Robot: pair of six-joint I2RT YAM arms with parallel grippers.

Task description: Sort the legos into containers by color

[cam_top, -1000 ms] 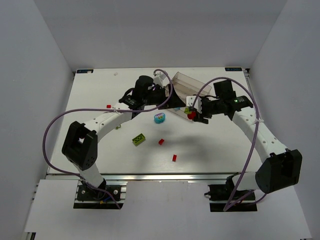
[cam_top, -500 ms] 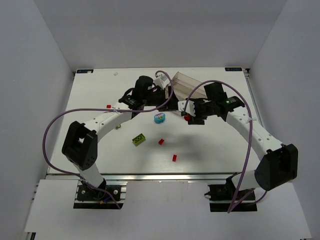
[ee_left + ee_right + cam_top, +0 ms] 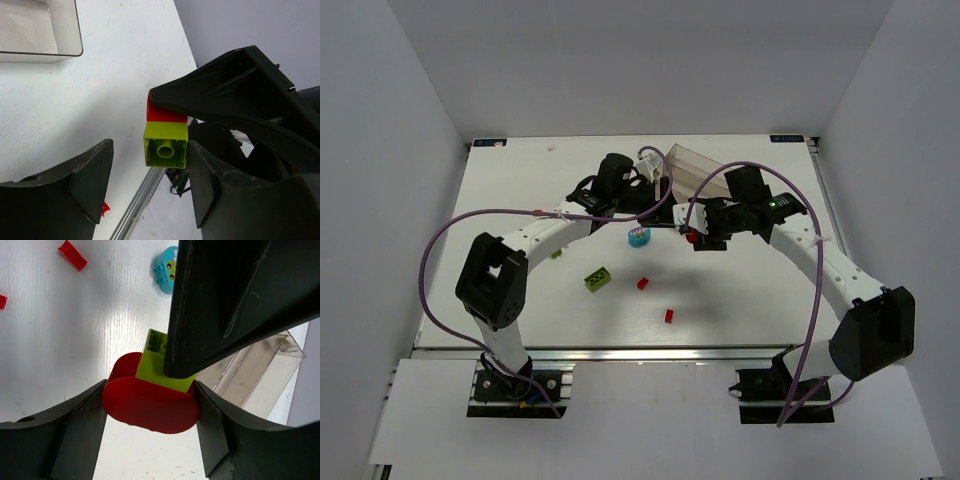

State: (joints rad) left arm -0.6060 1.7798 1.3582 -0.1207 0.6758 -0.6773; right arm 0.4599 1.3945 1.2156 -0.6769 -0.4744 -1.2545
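My right gripper (image 3: 698,236) is shut on a rounded red lego (image 3: 150,402) with a lime green lego (image 3: 161,360) stuck on it, held above the table beside the clear tray (image 3: 695,172). My left gripper (image 3: 672,208) is open around that lime lego (image 3: 165,145): its right finger (image 3: 210,185) touches the lego and its left finger (image 3: 90,180) stands well apart. The red lego (image 3: 165,114) shows just behind the lime one. A cyan lego (image 3: 638,236) lies on the table to the left of the two grippers.
A lime lego (image 3: 598,278) and red legos (image 3: 642,283) (image 3: 669,315) (image 3: 537,212) lie on the white table. The tray's compartments (image 3: 260,370) are just behind the held legos. The table's front rail (image 3: 137,207) shows in the left wrist view.
My right gripper has held the red and lime legos nearly in place beside the left gripper. The left gripper has shifted a little right, and its open fingers now straddle the lime lego.
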